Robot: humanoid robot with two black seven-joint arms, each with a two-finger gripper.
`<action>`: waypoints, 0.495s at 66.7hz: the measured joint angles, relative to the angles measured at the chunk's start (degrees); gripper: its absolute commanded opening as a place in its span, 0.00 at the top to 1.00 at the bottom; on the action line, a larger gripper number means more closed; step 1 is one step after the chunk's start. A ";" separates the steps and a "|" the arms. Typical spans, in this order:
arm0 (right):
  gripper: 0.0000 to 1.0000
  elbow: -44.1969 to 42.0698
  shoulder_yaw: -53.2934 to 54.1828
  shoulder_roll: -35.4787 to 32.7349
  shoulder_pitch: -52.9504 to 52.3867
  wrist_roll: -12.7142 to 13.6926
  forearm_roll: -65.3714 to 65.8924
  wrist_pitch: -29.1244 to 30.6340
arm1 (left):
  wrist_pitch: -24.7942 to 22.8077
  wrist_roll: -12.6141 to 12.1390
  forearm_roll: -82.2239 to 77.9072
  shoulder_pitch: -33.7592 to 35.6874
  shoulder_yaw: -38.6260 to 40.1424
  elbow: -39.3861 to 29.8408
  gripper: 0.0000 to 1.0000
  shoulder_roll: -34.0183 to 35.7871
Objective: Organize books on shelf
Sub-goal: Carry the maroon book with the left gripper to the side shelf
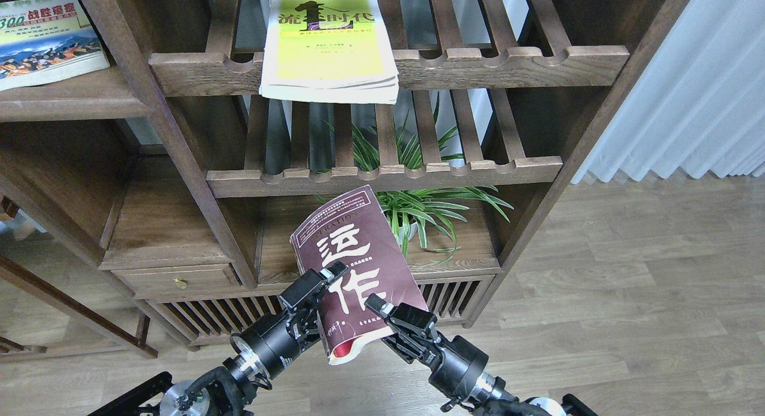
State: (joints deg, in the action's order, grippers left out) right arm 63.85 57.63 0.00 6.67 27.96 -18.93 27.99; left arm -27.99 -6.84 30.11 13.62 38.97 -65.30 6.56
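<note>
Task looks approx 1/3 done at best: the "300" book (45,36) lies flat on the solid plank shelf (72,99) at upper left, the yellow-green book (329,45) sits on a slatted rack (508,66) w/ its near edge overhanging the notched rail, and the maroon book (352,266) is mid-air in front of the potted plant (412,216), not yet shelved. Left pincer (320,284) is clamped on its left edge and right pincer (388,314) on its lower right edge, so both grip the same book. Count: 3 books, 1 plank shelf w/ a book, 2 slatted racks, 1 plant, 2 pincers.
</note>
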 measured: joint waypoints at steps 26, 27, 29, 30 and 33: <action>0.17 -0.76 0.00 0.00 -0.50 0.23 2.85 -0.04 | -0.04 -2.12 -0.40 -0.13 -0.15 -0.93 1.00 0.00; 0.15 -0.85 0.00 0.00 -0.58 0.23 3.09 -0.04 | -0.04 -2.13 -0.41 -0.14 -0.23 -0.93 1.00 0.00; 0.10 -1.00 0.01 0.00 -0.70 0.23 3.77 -0.03 | -0.04 -2.18 -0.44 -0.14 -0.41 -0.93 1.00 0.01; 0.09 -1.10 0.03 0.00 -0.77 0.24 4.12 -0.01 | -0.04 -2.22 -0.48 -0.14 -0.52 -0.93 1.00 0.05; 0.04 -1.46 0.23 0.00 -0.97 0.24 4.92 0.03 | -0.02 -2.42 -0.59 -0.14 -0.76 -0.91 1.00 0.42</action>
State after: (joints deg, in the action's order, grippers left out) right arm 62.39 57.86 0.00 5.70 28.20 -14.01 28.02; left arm -28.01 -9.26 29.53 13.48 38.22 -66.21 6.99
